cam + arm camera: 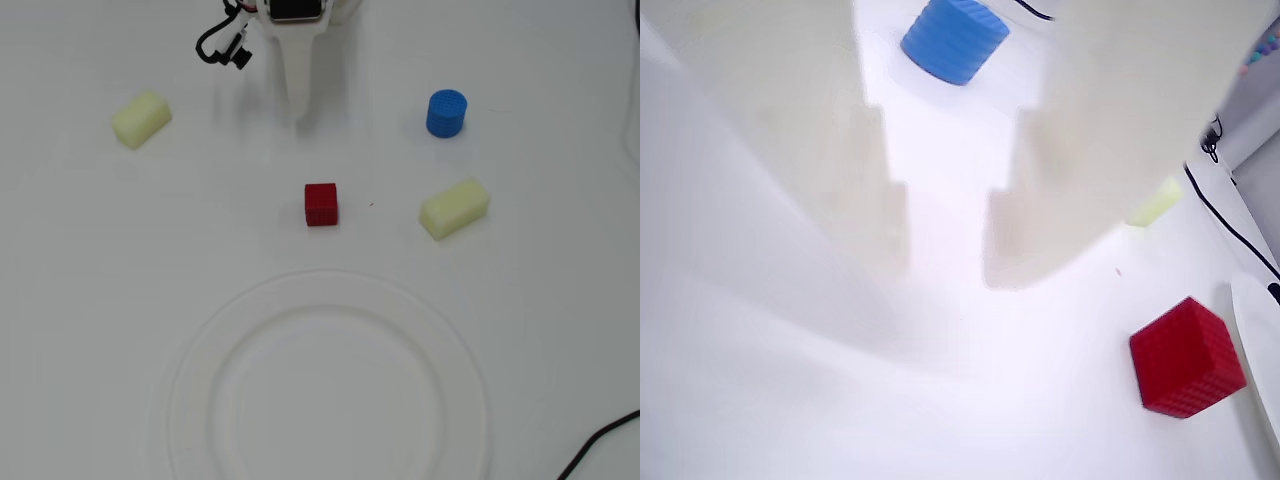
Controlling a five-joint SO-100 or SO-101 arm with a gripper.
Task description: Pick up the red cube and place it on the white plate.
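Jaws fill the wrist view, parted a little, holding nothing — red cube (1187,357) sits apart on the desk (80,260), just above the empty plate (330,290) overhead; blue cylinder (446,113) farther off.

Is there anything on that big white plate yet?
No, the white plate holds nothing in the overhead view. The red cube sits on the table just beyond its rim. The plate's near edge runs out of the picture, so that part is unseen.
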